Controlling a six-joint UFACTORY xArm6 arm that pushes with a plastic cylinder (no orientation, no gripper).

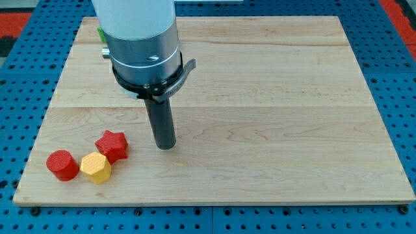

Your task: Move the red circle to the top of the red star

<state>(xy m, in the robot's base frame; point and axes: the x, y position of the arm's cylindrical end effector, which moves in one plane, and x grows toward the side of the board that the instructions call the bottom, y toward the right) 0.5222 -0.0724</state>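
Nearest the view's bottom, at the left, three blocks cluster on the wooden surface (273,130). The red circle (62,164) lies furthest left, just beside the yellow hexagon (96,168), which touches the red star (112,145) above and to its right. So the red circle sits below and left of the star, with the hexagon between them. My tip (167,147) rests on the surface to the star's right, apart from all three blocks. This arm carries a plain rod, no claw. Behind the arm's body (140,39), at the top left, a green object (101,32) peeks out, its shape hidden.
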